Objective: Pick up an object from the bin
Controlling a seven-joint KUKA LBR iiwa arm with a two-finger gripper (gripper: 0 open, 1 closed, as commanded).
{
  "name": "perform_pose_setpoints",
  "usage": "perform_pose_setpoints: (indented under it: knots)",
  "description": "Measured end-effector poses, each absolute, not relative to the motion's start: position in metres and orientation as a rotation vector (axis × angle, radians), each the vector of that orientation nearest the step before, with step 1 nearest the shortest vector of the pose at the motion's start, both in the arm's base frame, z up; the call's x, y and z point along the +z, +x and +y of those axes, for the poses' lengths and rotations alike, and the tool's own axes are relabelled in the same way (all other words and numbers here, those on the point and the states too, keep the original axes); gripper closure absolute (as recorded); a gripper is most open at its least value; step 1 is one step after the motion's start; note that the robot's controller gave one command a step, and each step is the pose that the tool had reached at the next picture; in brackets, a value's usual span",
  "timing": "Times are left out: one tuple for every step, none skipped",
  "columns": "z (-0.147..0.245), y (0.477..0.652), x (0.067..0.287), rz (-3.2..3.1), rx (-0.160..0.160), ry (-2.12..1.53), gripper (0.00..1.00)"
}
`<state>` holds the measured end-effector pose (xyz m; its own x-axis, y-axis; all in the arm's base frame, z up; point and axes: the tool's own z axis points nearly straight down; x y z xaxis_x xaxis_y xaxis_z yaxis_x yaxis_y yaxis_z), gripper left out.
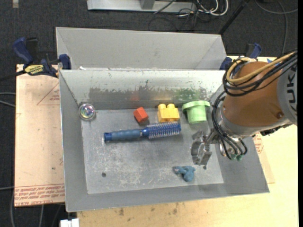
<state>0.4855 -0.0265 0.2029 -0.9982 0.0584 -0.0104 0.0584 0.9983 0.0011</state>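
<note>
My gripper [200, 154] hangs over the right part of the bin floor, open, with nothing between its fingers. Just below it, toward the front, lies a small blue-grey lump [185, 172], apart from the fingertips. A green round cup [196, 111] lies behind the gripper near the back wall. Left of the cup sits a yellow studded block [168, 112]. A blue hairbrush [142, 133] stretches across the middle of the bin, its bristle end pointing toward the gripper.
A small red block [140, 115] sits behind the brush. A shiny clear ball [87, 110] rests in the back left corner. The arm's orange cover and cables hang over the bin's right wall.
</note>
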Motion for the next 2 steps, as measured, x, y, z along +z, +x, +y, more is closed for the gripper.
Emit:
perform_pose_setpoints:
  knots:
    - [-0.026, 0.484, 0.199, 3.138, 0.001, 0.092, 0.00]
    - [-0.041, 0.489, 0.071, 3.138, 0.001, 0.185, 0.00]
